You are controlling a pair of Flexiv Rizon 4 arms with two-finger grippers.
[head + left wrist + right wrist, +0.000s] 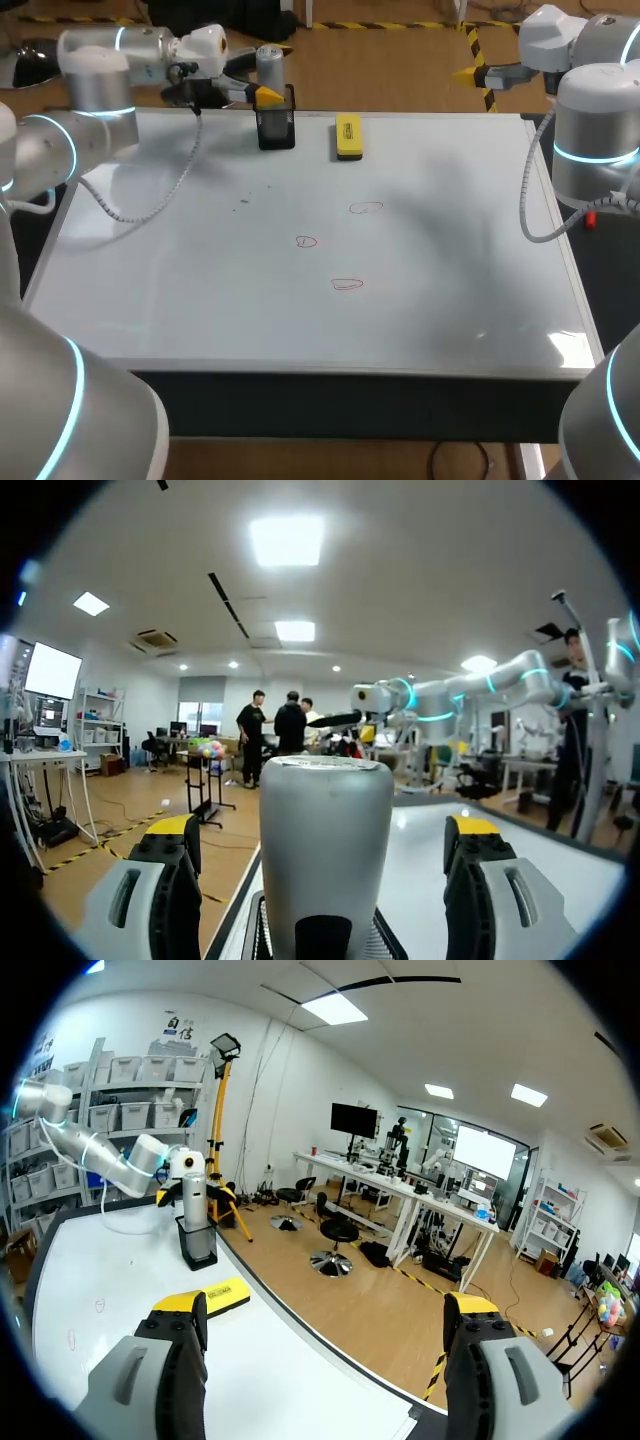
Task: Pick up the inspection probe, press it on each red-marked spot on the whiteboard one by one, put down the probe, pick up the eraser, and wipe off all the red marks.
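Inspection probe (269,62), a grey cylinder with a flat top, stands upright in a black holder (276,128) at the far edge of the whiteboard (200,300) that covers the table. The left pincer (262,92) sits level with the upper part of the probe, coming in from the left side. In the left wrist view the probe (325,850) rises straight between the two yellow-tipped fingers (172,832), with a clear gap to each; the left pincer (322,832) is spread wide and grips nothing.

Just beside the holder, to its right in the head view, the yellow eraser (347,136) lies flat on the board near the same far edge. Three small red marks are drawn toward the middle of the board: one farther back (366,208), one to its left and nearer (306,241), one nearest the robot (346,284). All three are well apart from the probe and the eraser.

The right pincer (475,72) hangs off the far right corner of the table, well apart from everything on it. In its wrist view the right pincer (324,1305) stands wide with nothing between the fingers; ahead of it are the eraser (222,1296), then the holder (198,1242) with the probe (194,1198).
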